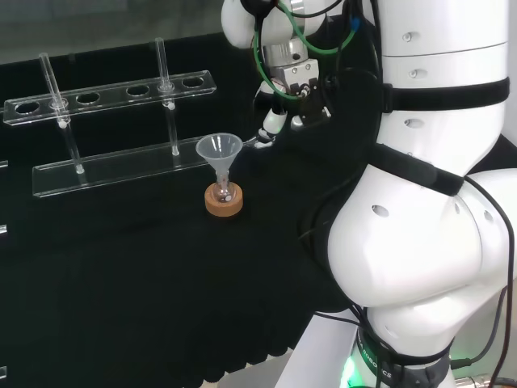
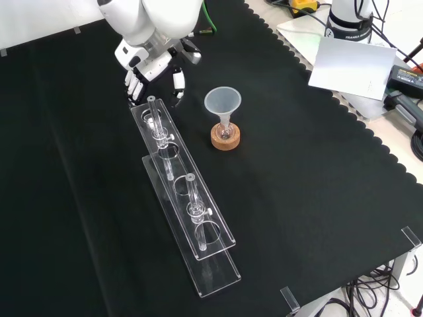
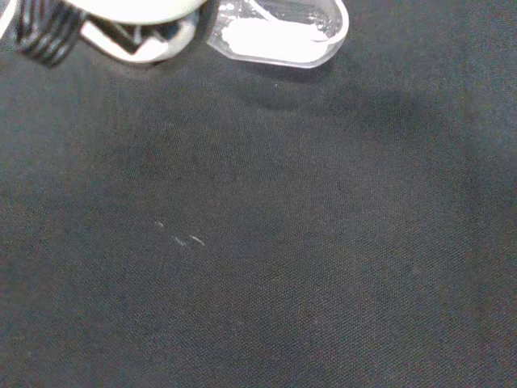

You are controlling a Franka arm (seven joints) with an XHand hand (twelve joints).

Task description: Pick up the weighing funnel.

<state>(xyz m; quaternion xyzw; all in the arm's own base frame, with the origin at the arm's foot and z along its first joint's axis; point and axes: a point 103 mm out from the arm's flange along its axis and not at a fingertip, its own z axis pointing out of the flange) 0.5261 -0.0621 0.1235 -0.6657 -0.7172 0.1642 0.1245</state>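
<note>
Arm reaching over the far end of the table [image 2: 310, 198], robot hand [image 2: 151, 67] hanging low over the black cloth, palm down, just past the end of the clear rack [image 2: 192, 214] in the front view. In the head view the robot hand [image 1: 279, 121] sits right of the funnel [image 1: 219, 149]. The wrist camera has the weighing funnel [image 3: 279, 32] right beside the robot hand [image 3: 137, 10], lying about level. Its long axis runs straight out from the hand, rounded end away, with a white patch inside. Gripped or merely close? I cannot tell. The funnel stands upright in its flask on a cork ring [image 2: 225, 139]. Scalloped cloth edge, with cables beyond.
</note>
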